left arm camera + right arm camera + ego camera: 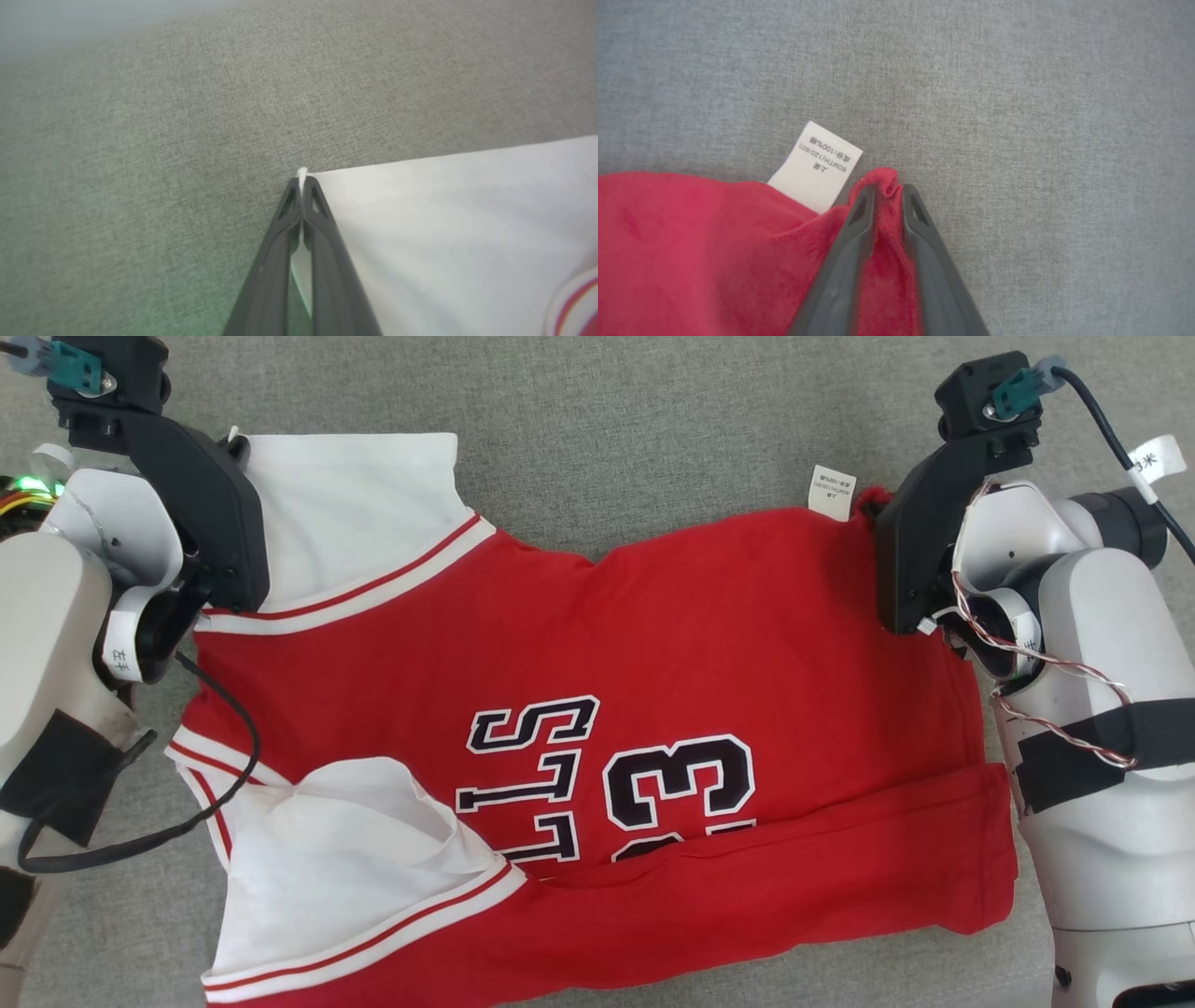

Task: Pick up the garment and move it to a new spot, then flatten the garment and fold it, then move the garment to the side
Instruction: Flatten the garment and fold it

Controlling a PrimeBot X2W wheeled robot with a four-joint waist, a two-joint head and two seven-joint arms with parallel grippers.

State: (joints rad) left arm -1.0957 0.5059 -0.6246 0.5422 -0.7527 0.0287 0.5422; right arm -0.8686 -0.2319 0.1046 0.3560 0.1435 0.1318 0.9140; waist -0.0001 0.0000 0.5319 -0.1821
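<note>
Red jersey-knit basketball shirt (pixel 709 644), with white sleeves and black-and-white lettering, lay spread across the grey woven-fabric worktop (pixel 653 411), filling the middle of the head view. Its far sleeve (pixel 355 504), a white panel at ten o'clock, lay flat. The near white sleeve (pixel 345 859) at seven o'clock was rumpled and puckered. Along the six o'clock edge a band of red cloth (pixel 822 868) lay doubled over the bottom of the printed number, so one fold seemed to be in place, or at least begun. A small white care label (pixel 817 165) stuck out from the shirt's one o'clock edge.

The left pincer (pixel 302 184) was closed on the outer corner of the far sleeve at ten o'clock. The right pincer (pixel 888 193) was closed on a bunched red corner at two o'clock, just beside the label.

By this showing, the relocation and most of the flattening looked done. The folding looked part-way, with both far corners gripped as if for the next fold, and the move to the side remained.
</note>
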